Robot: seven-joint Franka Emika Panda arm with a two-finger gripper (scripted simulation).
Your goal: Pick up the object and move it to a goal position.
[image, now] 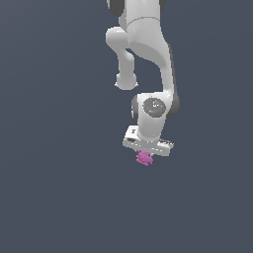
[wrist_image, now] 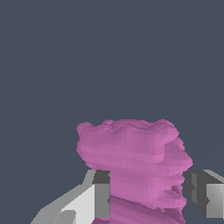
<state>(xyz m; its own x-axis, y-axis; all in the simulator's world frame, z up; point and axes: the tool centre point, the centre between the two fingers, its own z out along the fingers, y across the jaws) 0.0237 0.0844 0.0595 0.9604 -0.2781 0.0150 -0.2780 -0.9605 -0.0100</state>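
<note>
The white arm (image: 148,54) comes down from the top of the exterior view, a little toward the exterior view's right of centre, and bends at a rounded wrist joint before ending in the flat white body of the end effector (image: 145,157), which is tilted slightly, its side on the exterior view's left sitting a touch higher. Directly beneath that body the object (image: 144,158), a small magenta-pink lump with a knobbly surface, pokes out, narrower than the end effector itself. The wrist view shows the object (wrist_image: 135,162) up close, ridged and lumpy, sitting between the two fingers (wrist_image: 89,199); one finger pad lies against one flank of it and the other finger is just at the opposite flank, so the end effector (wrist_image: 148,197) is closed to the object's width and has hold of it. Behind everything is a plain, even dark blue-grey surface (image: 54,188), and neither view makes clear whether the object touches it or hangs clear of it.
</note>
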